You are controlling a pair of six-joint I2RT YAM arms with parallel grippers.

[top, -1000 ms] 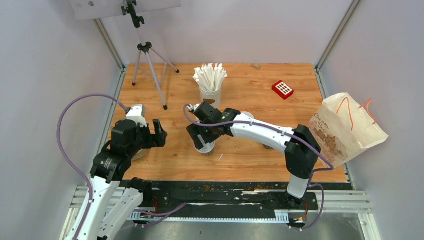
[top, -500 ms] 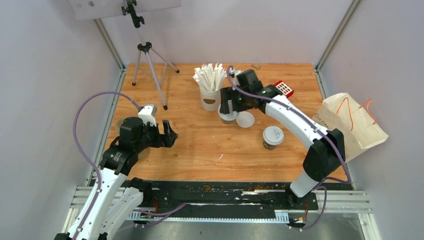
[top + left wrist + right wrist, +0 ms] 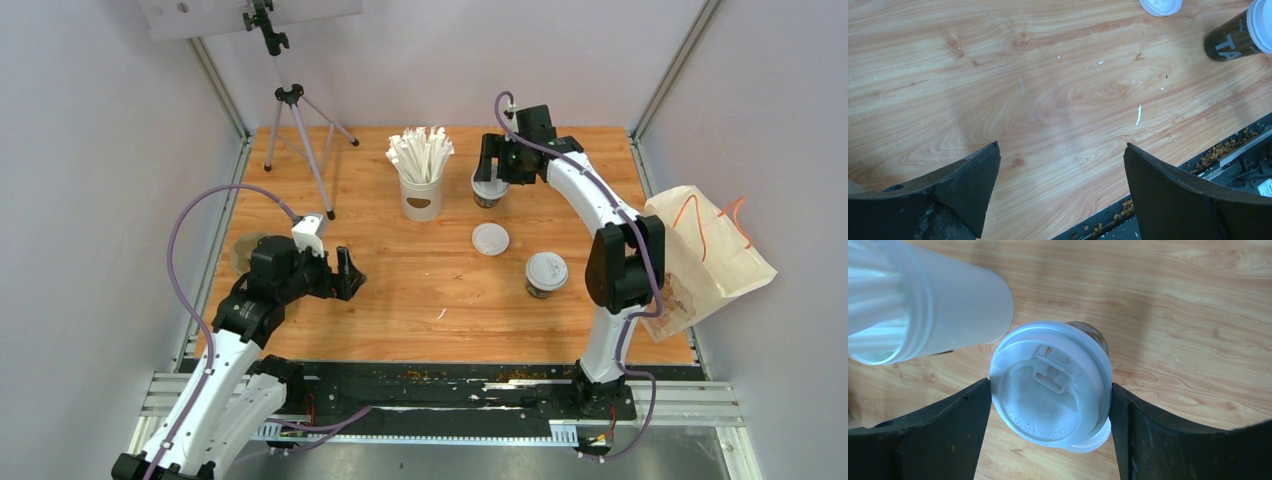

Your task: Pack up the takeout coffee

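Note:
One takeout coffee cup (image 3: 546, 272), dark brown with a white lid, stands on the table at the right of the middle; it also shows in the left wrist view (image 3: 1235, 35). My right gripper (image 3: 490, 170) is at the far side, shut on the second cup (image 3: 488, 190). In the right wrist view its white lid (image 3: 1050, 390) fills the gap between both fingers (image 3: 948, 435), with brown cup wall (image 3: 1090, 332) showing behind. I cannot tell whether this cup rests on the table. My left gripper (image 3: 345, 275) is open and empty over bare wood (image 3: 1060, 150).
A loose white lid (image 3: 491, 239) lies mid-table. The white cup of sticks (image 3: 422, 175) stands just left of the held cup. A paper bag (image 3: 700, 255) is at the right edge, a tripod (image 3: 295, 120) at the far left, and a beige carrier (image 3: 243, 250) lies under the left arm.
My right gripper has carried its cup from the near middle of the table to the far side, right of the stick cup. My left gripper has shifted slightly right.

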